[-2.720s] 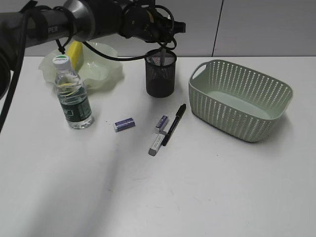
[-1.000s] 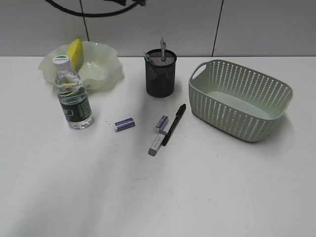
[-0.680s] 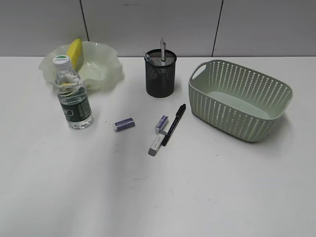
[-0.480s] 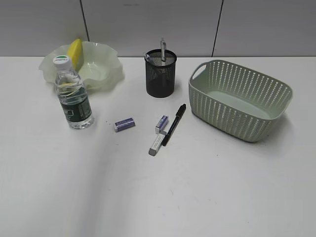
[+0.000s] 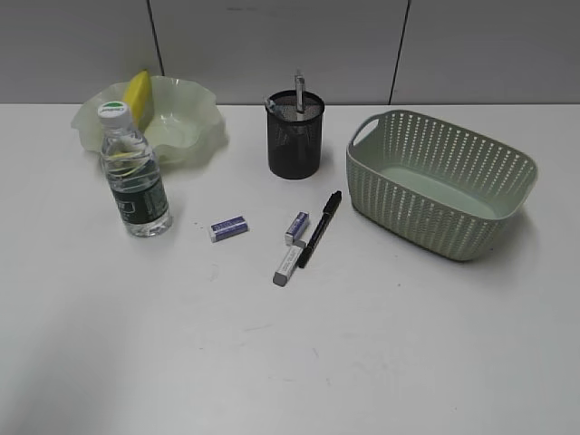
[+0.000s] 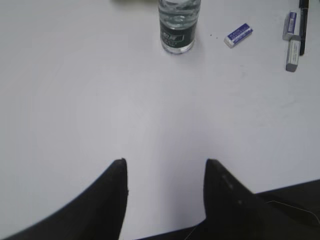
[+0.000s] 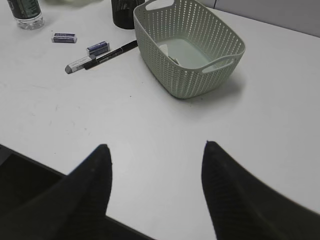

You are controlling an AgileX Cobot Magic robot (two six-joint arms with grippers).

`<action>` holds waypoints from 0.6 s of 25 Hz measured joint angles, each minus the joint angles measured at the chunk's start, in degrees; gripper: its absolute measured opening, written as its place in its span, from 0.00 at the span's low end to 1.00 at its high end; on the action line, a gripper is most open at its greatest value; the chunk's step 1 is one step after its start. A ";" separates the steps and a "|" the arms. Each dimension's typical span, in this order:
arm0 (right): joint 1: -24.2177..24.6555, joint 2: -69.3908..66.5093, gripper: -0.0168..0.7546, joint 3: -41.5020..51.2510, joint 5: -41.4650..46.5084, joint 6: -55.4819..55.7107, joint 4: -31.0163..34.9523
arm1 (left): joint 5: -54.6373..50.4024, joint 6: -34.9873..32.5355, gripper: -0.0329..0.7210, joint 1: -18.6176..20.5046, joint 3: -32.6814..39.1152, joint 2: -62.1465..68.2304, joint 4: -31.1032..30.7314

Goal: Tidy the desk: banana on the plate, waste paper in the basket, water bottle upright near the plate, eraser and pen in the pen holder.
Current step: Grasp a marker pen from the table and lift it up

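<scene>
1. Black and empty, your left hand [image 6: 165, 172] hangs with its jaws apart above bare white tabletop [image 6: 100, 100]; your right hand [image 7: 156, 155] is likewise open and holds nothing.
2. From the left hand, the loose erasers lie ahead and to the right, past the upright bottle [image 6: 179, 25]. From the right hand they lie ahead and to the left, beside the basket [image 7: 187, 47].
3. The black pen [image 5: 319, 228] lies with its long axis running away from you toward the holder [image 5: 294, 134], tilted slightly right.
4. Neither arm looks clearly nearer; I'd judge it a toss-up.
5. Count: three erasers [image 5: 228, 227] on the tabletop, one pen loose, one bottle, one banana [image 5: 137, 94] on one plate [image 5: 195, 127], one holder, one basket.
</scene>
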State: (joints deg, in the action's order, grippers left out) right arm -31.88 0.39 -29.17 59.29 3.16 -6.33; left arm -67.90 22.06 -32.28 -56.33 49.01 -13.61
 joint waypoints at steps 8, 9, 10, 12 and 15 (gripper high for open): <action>0.00 0.00 0.61 0.00 -0.06 -0.53 0.00 | 5.79 -0.37 0.54 0.00 23.58 -32.94 1.11; 0.00 -0.11 0.61 0.00 -0.23 -1.32 0.06 | 5.66 -0.77 0.54 0.00 24.42 -36.85 1.33; 0.00 -0.82 0.61 -0.18 -0.67 -2.58 0.24 | 5.66 -1.11 0.54 0.00 24.81 -40.44 1.48; 0.00 -4.01 0.61 -0.81 -2.79 -5.75 1.15 | 5.89 -1.47 0.54 0.00 25.03 -46.15 1.48; 0.00 -13.68 0.61 -2.64 -10.46 -9.97 3.85 | 5.89 -2.26 0.54 0.00 25.11 -49.23 1.68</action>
State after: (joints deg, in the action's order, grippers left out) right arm -31.88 -13.30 -31.80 48.83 -6.81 -2.47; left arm -62.00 19.80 -32.28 -31.22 -0.22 -11.93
